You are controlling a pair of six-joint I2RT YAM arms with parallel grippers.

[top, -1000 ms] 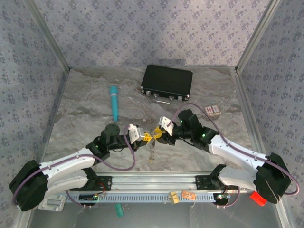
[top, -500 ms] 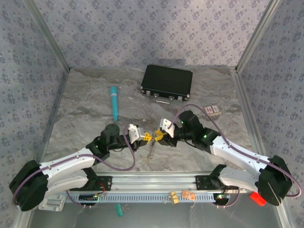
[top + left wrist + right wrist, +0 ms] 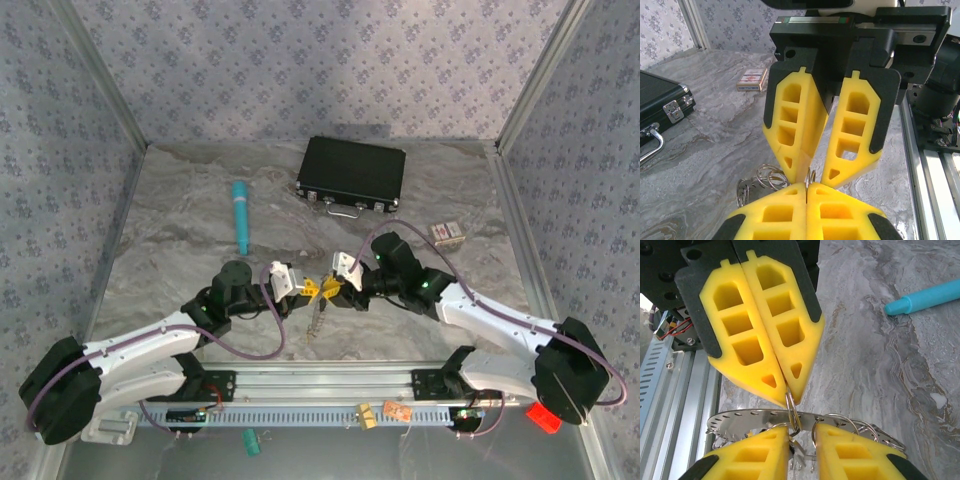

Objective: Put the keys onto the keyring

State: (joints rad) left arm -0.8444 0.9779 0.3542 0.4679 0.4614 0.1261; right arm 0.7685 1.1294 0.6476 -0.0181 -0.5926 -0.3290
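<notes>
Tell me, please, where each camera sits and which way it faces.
Top external: above and behind the bases, looking down on the table; both arms show, left pincer facing right pincer.
Left wrist: low, facing the right pincer; own fingers at bottom.
Right wrist: low, facing the left pincer; own fingers at bottom.
Shared: both wrist views show the small ring the left pincer grips.

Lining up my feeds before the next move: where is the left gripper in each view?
Top external: left gripper, table centre, left one of the two yellow tips.
Left wrist: bottom centre, shut on a small metal ring.
Right wrist: upper left, pointing down.
Shared landmark: right gripper, facing it tip to tip.
</notes>
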